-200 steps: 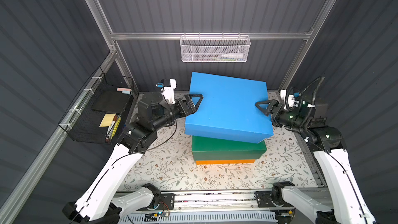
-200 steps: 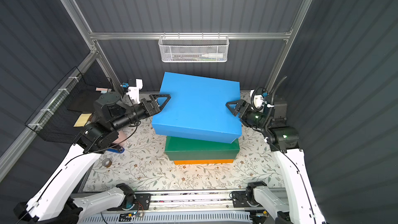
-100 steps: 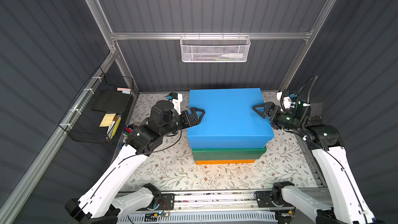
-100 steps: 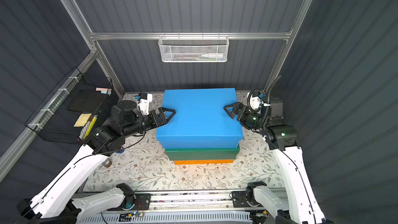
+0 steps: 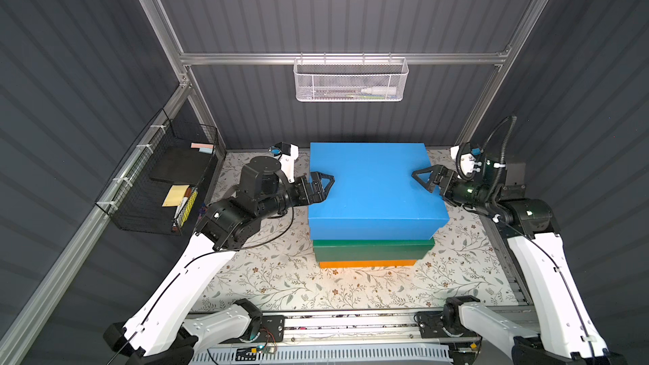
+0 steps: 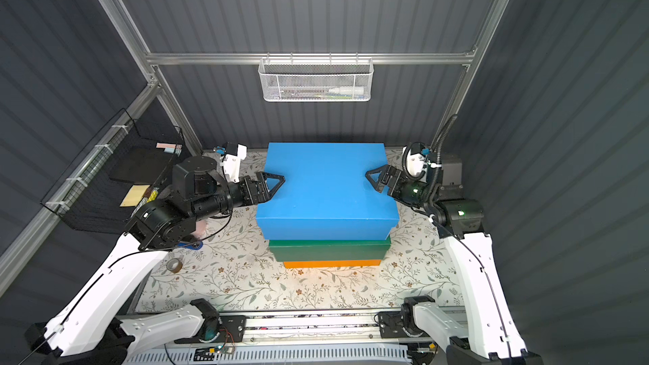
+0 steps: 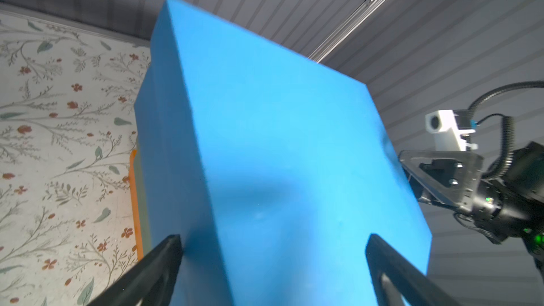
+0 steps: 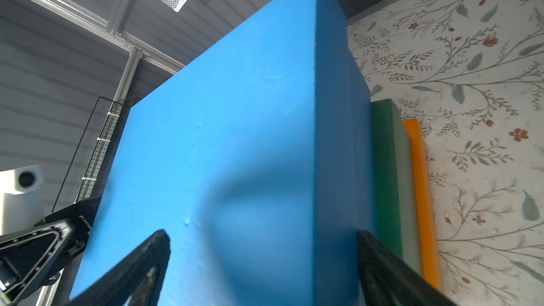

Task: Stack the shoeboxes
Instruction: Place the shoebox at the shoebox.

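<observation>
Blue box [image 5: 372, 184] tops a stack of three in both top views: green box [image 5: 372, 249] under it, orange box [image 5: 367, 264] lowest, on the flowered table [image 5: 281, 275]. Two grippers: left gripper [image 5: 325, 184] and right gripper [image 5: 419, 179] at opposite ends of blue box, one finger of each over the lid. One white basket [image 6: 314, 80], one black rack [image 6: 105, 184]. Left wrist: two fingers [image 7: 164, 260] spread wide around blue box; clamped or free, cannot tell. Right wrist: same for its two fingers [image 8: 147, 260]; green box, orange box edges beside.

Stereo overhead; wrist cameras near blue shoebox [image 7: 279, 142]
</observation>
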